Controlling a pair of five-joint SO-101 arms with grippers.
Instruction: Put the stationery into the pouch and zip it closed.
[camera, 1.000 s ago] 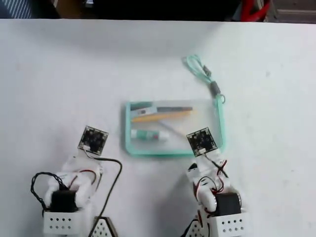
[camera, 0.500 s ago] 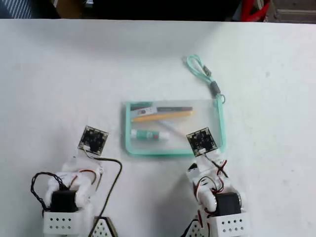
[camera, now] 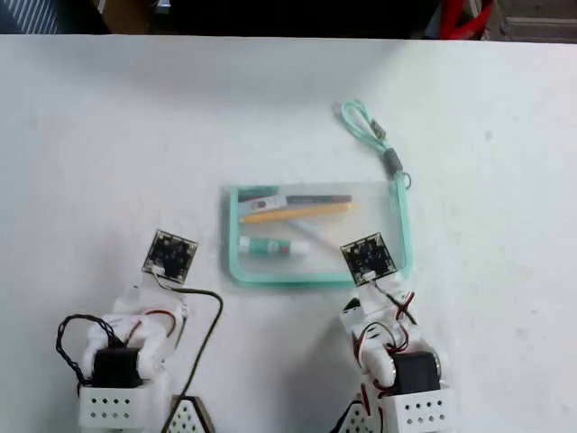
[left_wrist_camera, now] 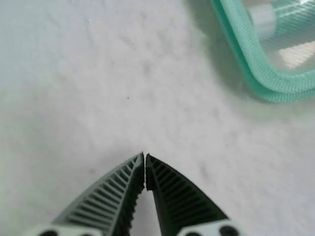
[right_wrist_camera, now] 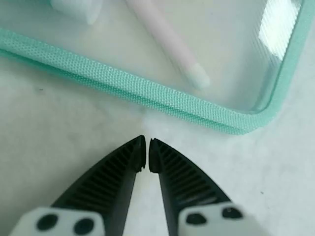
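A clear pouch with a mint-green border [camera: 315,278] lies flat mid-table, its green strap [camera: 362,126] trailing off toward the far right. Inside it lie a yellow pencil [camera: 293,213], a dark pen [camera: 311,198], a small white-and-green tube [camera: 270,245] and a pale pink stick [right_wrist_camera: 167,43]. My right gripper [right_wrist_camera: 147,156] is shut, empty, just off the pouch's near edge [right_wrist_camera: 123,81]. My left gripper [left_wrist_camera: 144,169] is shut too, over bare table near the pouch's near-left corner [left_wrist_camera: 261,81]. In the high view both arms [camera: 126,347] [camera: 392,347] sit at the near edge.
White table all around, with wide free room to the left, right and far side of the pouch. Dark clutter and a red object [camera: 464,18] lie beyond the far table edge. Cables [camera: 203,343] loop by the left arm's base.
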